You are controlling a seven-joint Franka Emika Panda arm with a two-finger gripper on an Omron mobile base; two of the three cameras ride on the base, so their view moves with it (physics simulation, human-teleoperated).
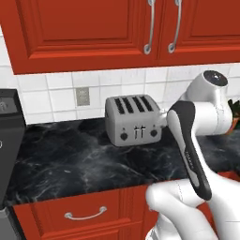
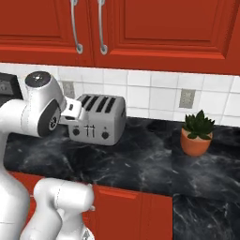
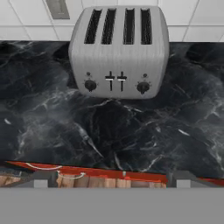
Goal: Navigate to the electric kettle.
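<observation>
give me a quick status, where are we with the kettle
Facing four-slot toaster on black marble counter. Potted plant off to the right. Gripper state can't be told. Not at the kettle yet.

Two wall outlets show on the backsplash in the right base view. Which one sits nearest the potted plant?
The outlet on the tiles just above the potted plant, right of the toaster. The other outlet is left of the toaster, partly behind the arm.
</observation>
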